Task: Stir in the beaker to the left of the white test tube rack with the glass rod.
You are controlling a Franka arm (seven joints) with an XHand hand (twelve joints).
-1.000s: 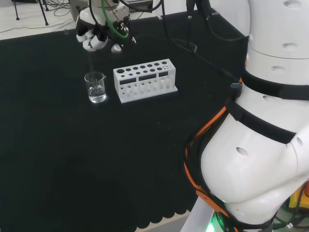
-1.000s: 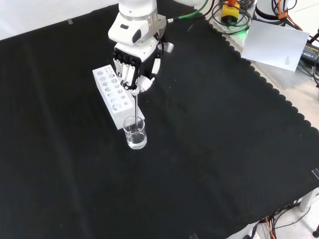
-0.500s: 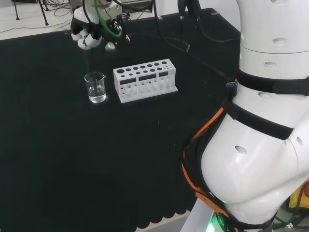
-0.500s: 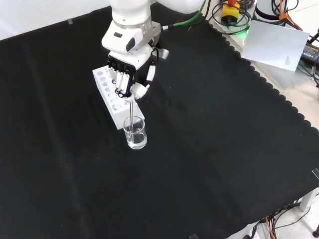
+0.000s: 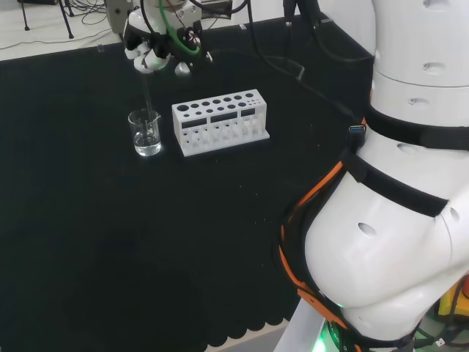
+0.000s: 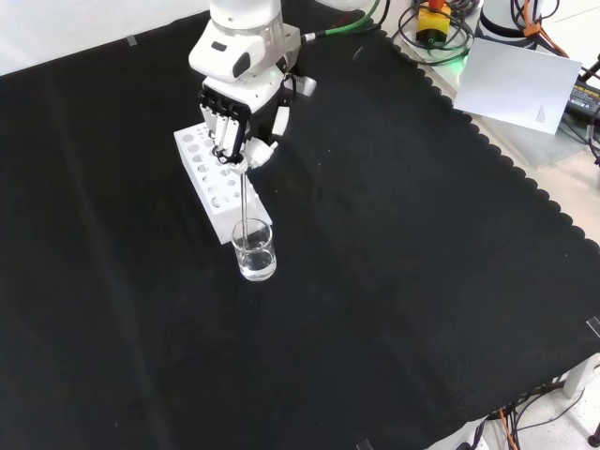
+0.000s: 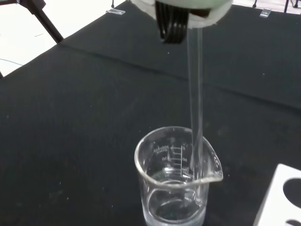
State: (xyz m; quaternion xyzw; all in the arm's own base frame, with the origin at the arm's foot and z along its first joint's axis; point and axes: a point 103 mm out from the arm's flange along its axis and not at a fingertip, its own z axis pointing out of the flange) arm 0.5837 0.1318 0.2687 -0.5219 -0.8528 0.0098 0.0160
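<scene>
Black cloth [image 6: 394,281] with scalloped edge, pale floor [image 5: 44,29], cables [image 6: 441,28]

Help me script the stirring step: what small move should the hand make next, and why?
Probably sweep the glass rod in a small circle. The hand pinches it, and its lower end already stands inside the beaker, near the wall, in clear liquid.

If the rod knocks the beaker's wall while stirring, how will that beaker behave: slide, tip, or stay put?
The beaker looks like thin clear glass with only a shallow pool of liquid, so it is probably light and may slide on the cloth. It is squat and broad-based, so tipping seems less likely. The glass rod in the hand reaches near its wall; both look fragile.
</scene>
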